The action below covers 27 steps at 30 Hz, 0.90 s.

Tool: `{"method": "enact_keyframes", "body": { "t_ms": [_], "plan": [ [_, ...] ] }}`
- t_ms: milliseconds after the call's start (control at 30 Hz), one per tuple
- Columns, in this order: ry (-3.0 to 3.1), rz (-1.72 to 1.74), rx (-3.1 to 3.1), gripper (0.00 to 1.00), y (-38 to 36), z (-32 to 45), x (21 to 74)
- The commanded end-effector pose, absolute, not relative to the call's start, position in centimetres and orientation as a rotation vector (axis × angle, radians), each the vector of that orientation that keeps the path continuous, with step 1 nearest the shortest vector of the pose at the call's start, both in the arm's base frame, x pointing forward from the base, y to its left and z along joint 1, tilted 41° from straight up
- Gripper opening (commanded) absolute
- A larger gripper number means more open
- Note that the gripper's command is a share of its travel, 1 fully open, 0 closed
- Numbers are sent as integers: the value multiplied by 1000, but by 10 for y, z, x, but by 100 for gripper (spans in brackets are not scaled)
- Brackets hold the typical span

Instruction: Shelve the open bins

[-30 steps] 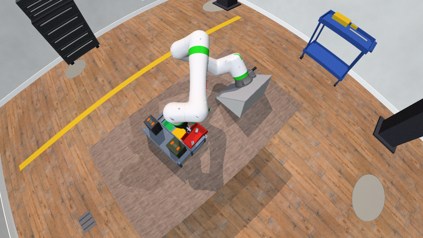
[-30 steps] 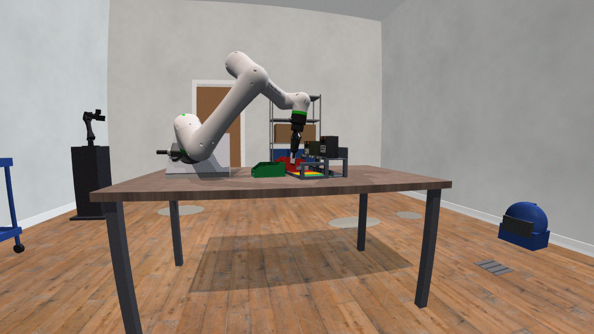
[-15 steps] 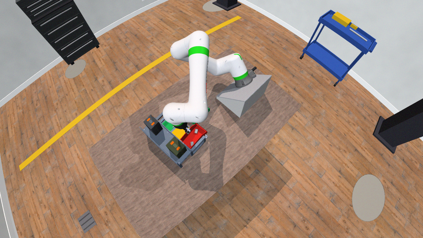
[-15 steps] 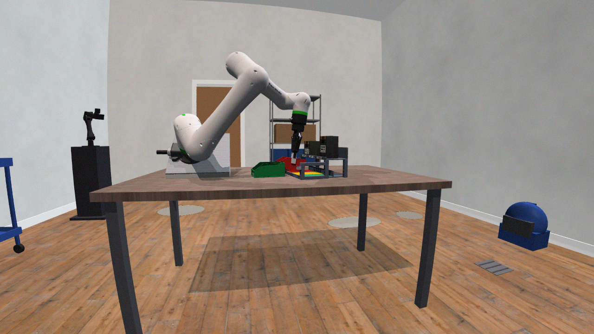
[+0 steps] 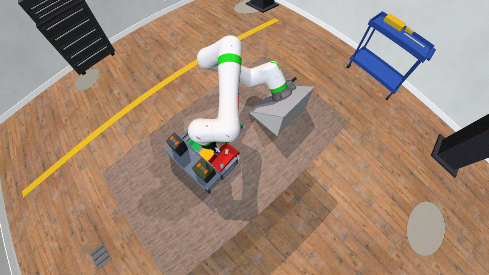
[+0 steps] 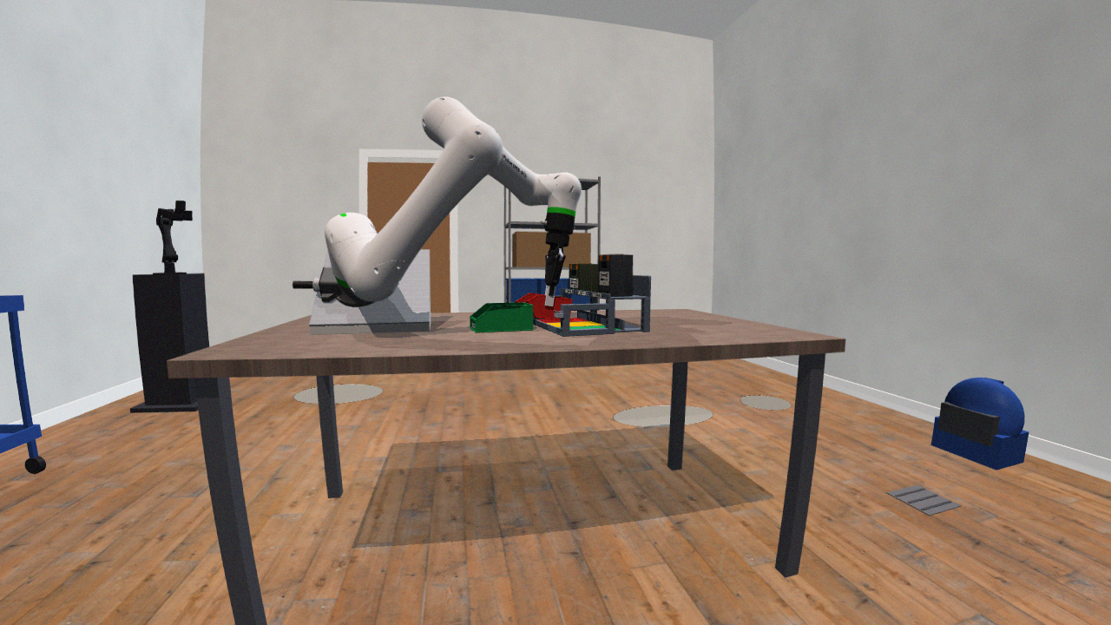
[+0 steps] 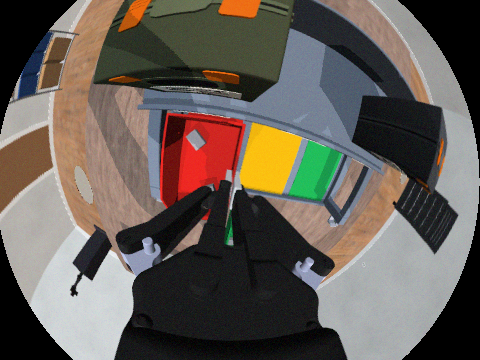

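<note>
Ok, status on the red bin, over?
Gripper shut on red open plastic bin's near wall. Bin partly in grey shelf's end place, parts inside. Green open bin on wooden table. Olive case on board above.

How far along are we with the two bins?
Done: nothing is shelved and released yet. In hand: the end effector is shut on the red bin, which is at the red end of the shelf with its front still sticking out. Left: seat and release it, then move the green bin from the table to the green mark.
</note>
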<state>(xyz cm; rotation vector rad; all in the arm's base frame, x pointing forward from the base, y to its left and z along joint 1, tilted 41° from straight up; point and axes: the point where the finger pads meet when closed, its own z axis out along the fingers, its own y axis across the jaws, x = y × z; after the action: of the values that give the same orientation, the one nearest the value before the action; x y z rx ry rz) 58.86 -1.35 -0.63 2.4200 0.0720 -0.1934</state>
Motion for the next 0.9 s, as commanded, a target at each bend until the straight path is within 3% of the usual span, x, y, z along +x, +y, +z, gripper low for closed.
{"method": "enact_keyframes", "body": {
  "t_ms": [0, 867],
  "plan": [
    [72, -193, 2420, 0, -13, -6, 589],
    [83, -165, 2422, 0, -14, -7, 588]
  ]
}}
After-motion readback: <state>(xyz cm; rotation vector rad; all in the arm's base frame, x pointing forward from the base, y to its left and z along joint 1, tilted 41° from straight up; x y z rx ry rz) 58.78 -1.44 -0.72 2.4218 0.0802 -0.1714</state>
